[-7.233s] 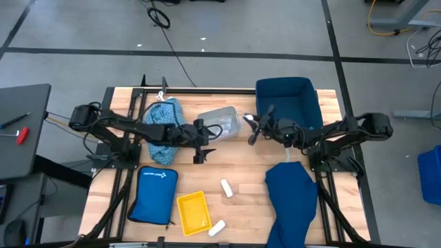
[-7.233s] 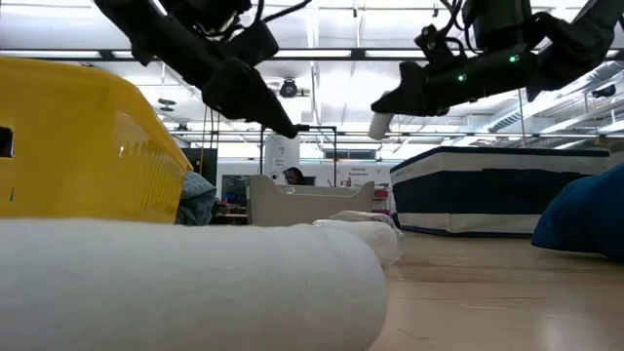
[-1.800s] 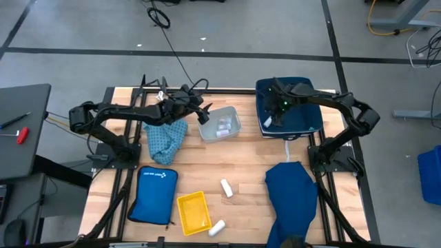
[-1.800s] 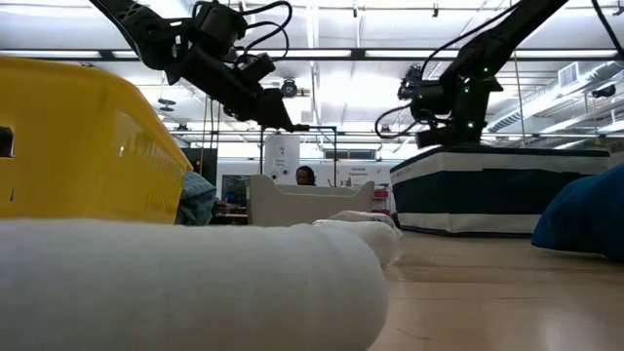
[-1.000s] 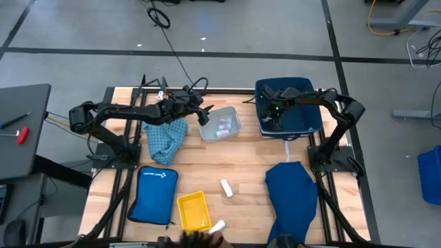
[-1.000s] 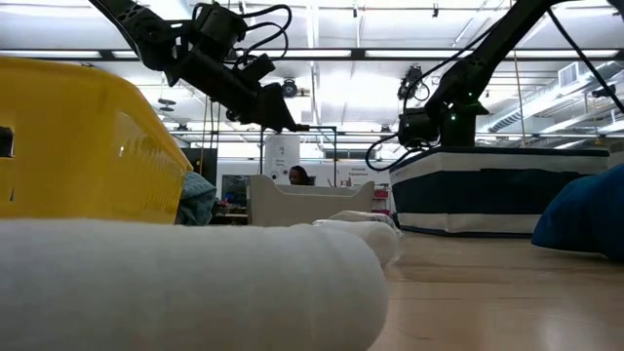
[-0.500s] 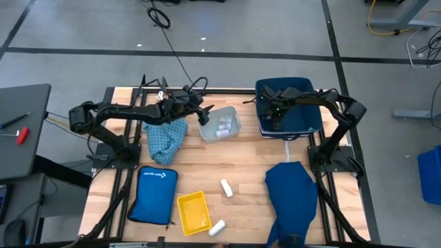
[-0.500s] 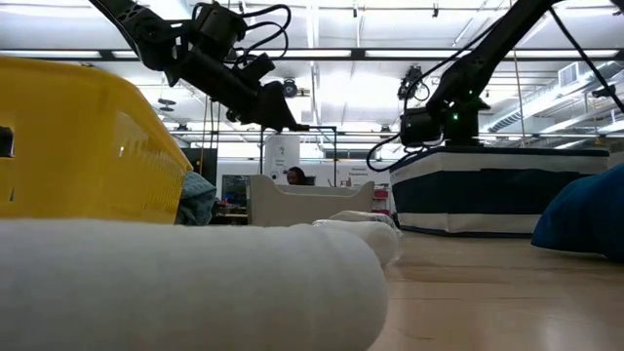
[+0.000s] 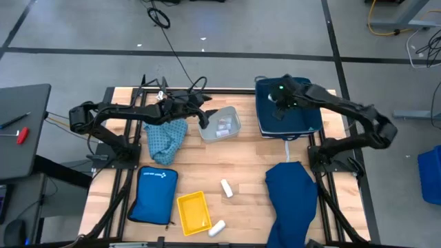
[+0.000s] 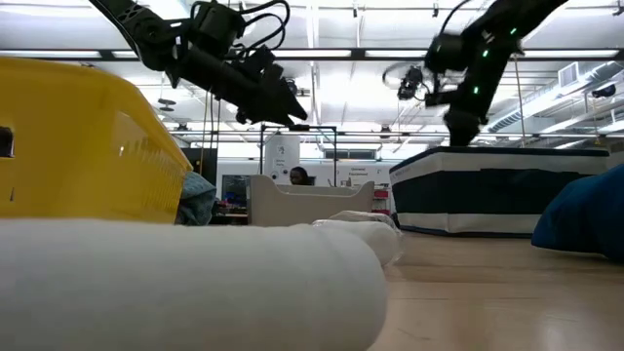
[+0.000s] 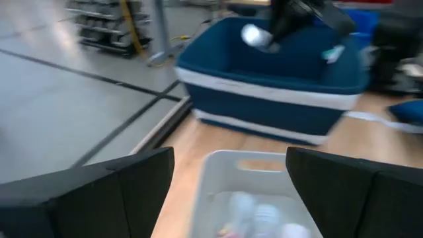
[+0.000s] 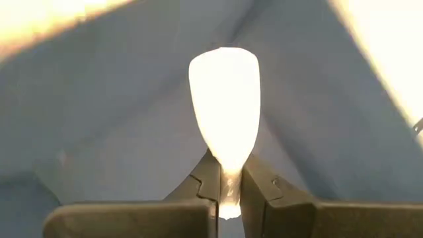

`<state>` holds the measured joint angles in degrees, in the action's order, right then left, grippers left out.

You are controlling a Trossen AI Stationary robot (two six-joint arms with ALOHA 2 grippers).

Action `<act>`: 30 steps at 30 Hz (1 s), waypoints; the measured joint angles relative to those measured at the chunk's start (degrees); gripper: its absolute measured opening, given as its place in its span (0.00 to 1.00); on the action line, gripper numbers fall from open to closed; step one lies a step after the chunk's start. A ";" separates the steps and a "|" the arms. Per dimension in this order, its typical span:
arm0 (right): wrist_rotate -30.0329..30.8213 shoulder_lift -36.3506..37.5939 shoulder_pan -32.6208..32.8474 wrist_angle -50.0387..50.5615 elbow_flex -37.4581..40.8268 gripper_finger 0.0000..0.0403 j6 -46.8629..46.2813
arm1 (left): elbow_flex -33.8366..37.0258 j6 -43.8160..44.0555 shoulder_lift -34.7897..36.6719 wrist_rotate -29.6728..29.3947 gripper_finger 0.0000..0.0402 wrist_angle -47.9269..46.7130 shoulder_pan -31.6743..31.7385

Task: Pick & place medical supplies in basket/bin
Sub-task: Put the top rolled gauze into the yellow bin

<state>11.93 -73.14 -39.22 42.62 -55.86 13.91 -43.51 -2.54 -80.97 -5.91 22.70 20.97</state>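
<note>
My right gripper (image 9: 278, 110) hangs over the navy bin (image 9: 313, 124) at the table's far right, shut on a white roll (image 12: 225, 99). My left gripper (image 11: 228, 185) is open and hovers at the far-left rim of the clear tray (image 9: 220, 124), which holds small vials. Two more white rolls (image 9: 226, 187) (image 9: 217, 228) lie on the wood. The navy cloth (image 9: 291, 196) is heaped at the near right. The light blue patterned cloth (image 9: 165, 134) lies under the left arm. My right gripper pinches the white roll by one end (image 12: 226, 173) between its two fingers. The rest of the roll sticks out past the fingertips. The fingers come slanting down from above. The roll (image 11: 254, 34) is lifted clear, over the inside of the bin.
A bright blue pouch (image 9: 153, 194) and a small yellow tray (image 9: 193, 211) sit at the near left. Bare wood lies between the clear tray and the loose rolls. A person shows far off in the room behind (image 10: 294, 176).
My right gripper has risen from low inside the navy bin and moved a little toward the far edge, still shut on the white roll.
</note>
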 joint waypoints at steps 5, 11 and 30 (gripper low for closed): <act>-8.54 7.30 3.72 -8.33 0.00 0.06 -0.38 | 0.00 0.22 -0.02 9.49 0.74 4.90 0.00; -21.18 9.07 11.31 -19.62 0.00 0.06 -3.35 | 0.00 5.37 -0.02 20.02 0.74 12.86 -0.80; -8.71 -1.98 32.02 -26.88 0.02 0.06 1.82 | 2.49 -4.47 0.36 18.41 0.74 13.20 -3.02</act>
<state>3.22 -75.12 -7.20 15.75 -55.83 15.73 -41.01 -7.01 -80.61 12.50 35.90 17.95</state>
